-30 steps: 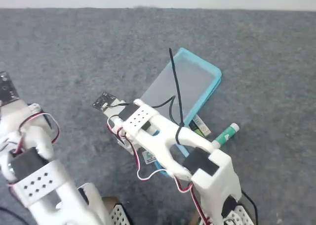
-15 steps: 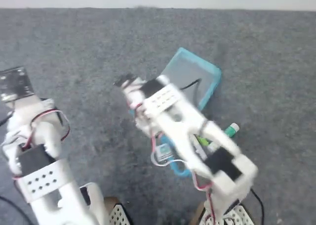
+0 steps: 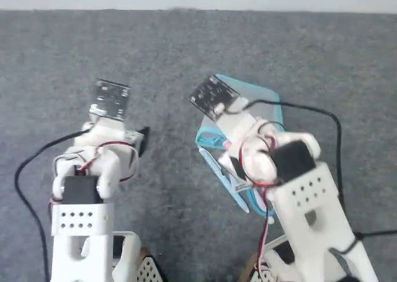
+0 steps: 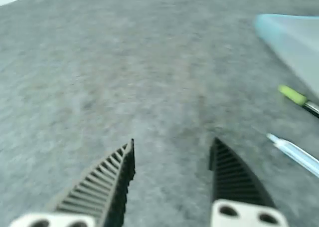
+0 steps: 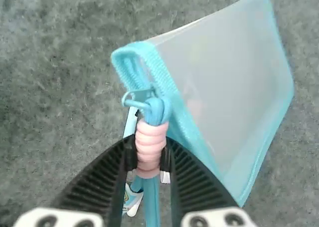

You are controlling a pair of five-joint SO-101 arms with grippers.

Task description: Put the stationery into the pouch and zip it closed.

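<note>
White arms (image 3: 77,217), black ribbed jaws, red wires (image 3: 102,147).

Translucent blue zip pouch (image 5: 224,82) on grey carpeted table (image 3: 155,52), right of left gripper (image 4: 173,143). Right gripper (image 5: 148,149) clamps pink zipper pull (image 5: 149,137) at its near corner. Green-capped pen (image 4: 295,96) and light-blue pen (image 4: 294,151) beside pouch.

Bare grey mat (image 3: 155,52) lies open ahead of the left gripper (image 4: 172,157), whose jaws stand apart over it. Toward the pouch (image 3: 257,96), a green-tipped pen (image 4: 294,96) and a blue pen (image 4: 294,152) lie in the way. The right gripper (image 5: 148,146), clamped on the zipper pull (image 5: 149,132), covers the pouch's near end.
</note>
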